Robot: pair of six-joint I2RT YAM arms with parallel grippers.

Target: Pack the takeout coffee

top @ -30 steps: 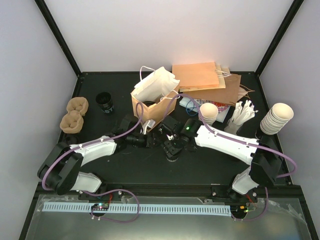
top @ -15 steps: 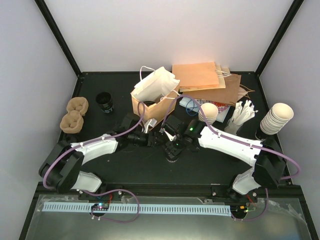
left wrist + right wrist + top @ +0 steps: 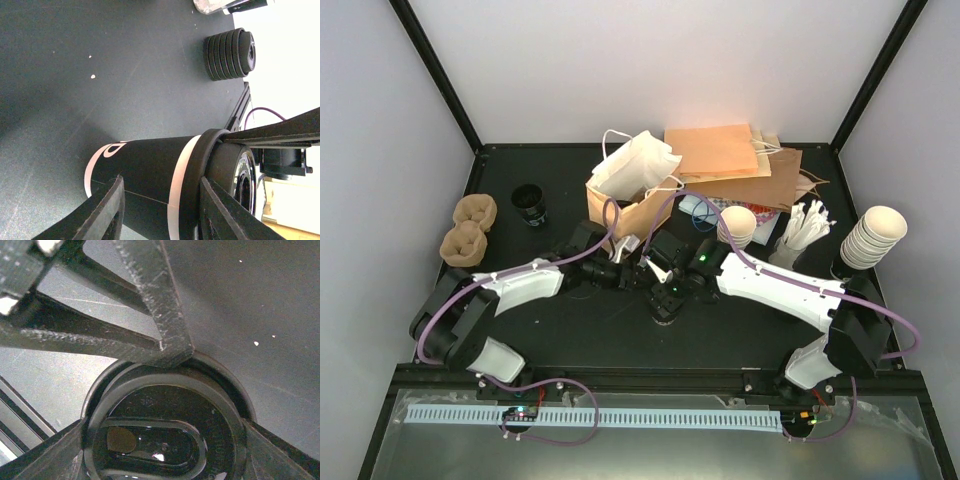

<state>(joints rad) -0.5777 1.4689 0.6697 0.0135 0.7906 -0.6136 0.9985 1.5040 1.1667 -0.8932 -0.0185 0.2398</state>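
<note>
— On the black table (image 3: 580, 335), just in front of the open brown bag (image 3: 645, 208) and between the two arms: takeout coffee (image 3: 150, 175), upright on its base

— Handling?

— Judged light if empty, top-heavy and sloshy if filled; cannot tell which. Stiff around the lid (image 3: 165, 410) and rolled rim, softer down the paper wall, so easy to dent. Slick on the plastic, probably grippier on the dark wrap

— Where to take hold, then?

— High up, at the lid's rim or just beneath, with a gentle squeeze; pinch too hard and risk popping the lid off. Keep level on the way into the bag

— Jaws?

— Over the cup, right gripper (image 3: 162, 432): fingers (image 3: 40, 455) pressed against the lid's rim on both sides, so clamped on the cup's top by the look of it. Close alongside, left gripper (image 3: 161, 182): jaws apart, gripping nothing

— Anything caught by one camera only?

— From overhead, bag, arms and layout, yet almost none of the cup, hidden beneath the right wrist. From the left wrist, whole flank of the cup, white bands (image 3: 181, 190) above and below the wrap, plus a stack of black lids (image 3: 231, 54) well apart. From the right wrist alone, oval recess (image 3: 150, 445) in the lid's crown, and one dark finger (image 3: 160, 325) of the other arm ending at the rim; touching or just short, cannot tell
</note>
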